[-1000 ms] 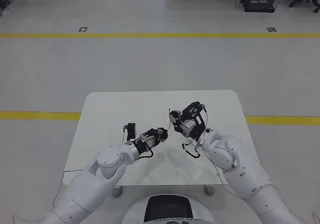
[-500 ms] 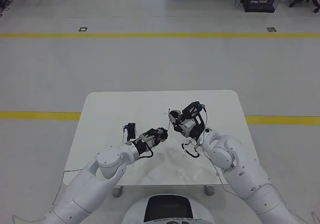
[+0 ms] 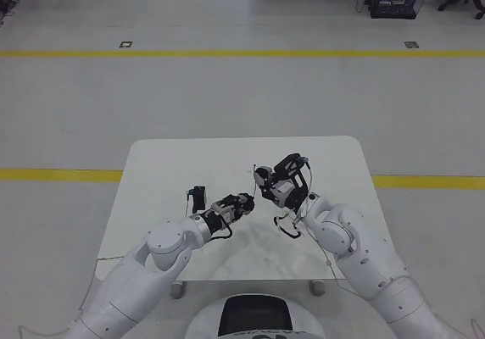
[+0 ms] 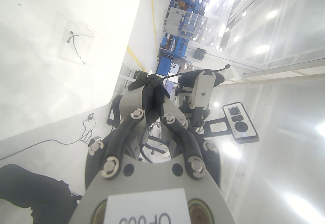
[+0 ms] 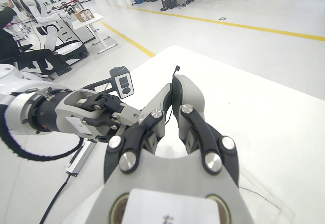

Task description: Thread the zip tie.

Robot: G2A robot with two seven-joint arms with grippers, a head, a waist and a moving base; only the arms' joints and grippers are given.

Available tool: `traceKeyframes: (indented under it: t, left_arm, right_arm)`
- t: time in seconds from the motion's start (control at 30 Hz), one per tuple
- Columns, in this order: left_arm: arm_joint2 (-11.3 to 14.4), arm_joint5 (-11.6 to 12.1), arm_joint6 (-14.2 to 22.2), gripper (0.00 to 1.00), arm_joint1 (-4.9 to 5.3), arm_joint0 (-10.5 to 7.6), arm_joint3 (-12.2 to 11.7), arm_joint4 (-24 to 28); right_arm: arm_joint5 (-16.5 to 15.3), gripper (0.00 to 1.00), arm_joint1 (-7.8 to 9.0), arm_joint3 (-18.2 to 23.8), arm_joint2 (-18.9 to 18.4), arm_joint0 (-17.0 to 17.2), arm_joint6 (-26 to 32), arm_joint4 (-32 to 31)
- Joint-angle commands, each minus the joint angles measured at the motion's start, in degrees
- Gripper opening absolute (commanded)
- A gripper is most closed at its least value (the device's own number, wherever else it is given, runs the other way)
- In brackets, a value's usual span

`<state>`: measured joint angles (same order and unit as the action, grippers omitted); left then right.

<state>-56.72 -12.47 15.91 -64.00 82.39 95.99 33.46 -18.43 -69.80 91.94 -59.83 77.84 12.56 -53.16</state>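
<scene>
Now both arms meet over the middle of the white table point(image 3: 166, 169), their tips near one another and raised off its surface. The right claw point(image 5: 173, 83) is closed, its two ribbed pads pressed together on a thin black zip tie point(image 5: 176, 68). The tie's small square head sticks out just past the fingertips, and a length of the strap hangs down between the fingers behind the pads. The left claw point(image 4: 152, 83) is also closed, its dark pads pinched together on the strap. In the left wrist view the strap runs from those tips across to the top of the right claw, where the head juts out beyond it. A clear plastic bag point(image 4: 76, 39) lies flat on the table, apart from both claws, with a couple of thin dark ties inside it.
</scene>
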Motion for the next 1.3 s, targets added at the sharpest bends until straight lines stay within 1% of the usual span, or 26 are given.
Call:
traceKeyframes:
  t: [0.0, 0.63, 1.0, 1.27]
  left_arm:
    - [0.00, 0.00, 0.00, 0.00, 0.00, 0.00, 0.00, 0.00]
    - [0.00, 0.00, 0.00, 0.00, 0.00, 0.00, 0.00, 0.00]
    - [0.00, 0.00, 0.00, 0.00, 0.00, 0.00, 0.00, 0.00]
    - [0.00, 0.00, 0.00, 0.00, 0.00, 0.00, 0.00, 0.00]
  right_arm:
    - [-0.03, 0.00, -0.03, -0.06, 0.05, -0.06, 0.10, -0.02]
    - [-0.29, 0.00, -0.18, 0.18, 0.18, -0.07, 0.99, -0.13]
    - [-0.13, 0.00, 0.06, 2.24, -1.03, 1.17, 0.68, -0.96]
    - [-0.06, 0.00, 0.02, 1.88, -0.92, 1.23, 1.06, -1.07]
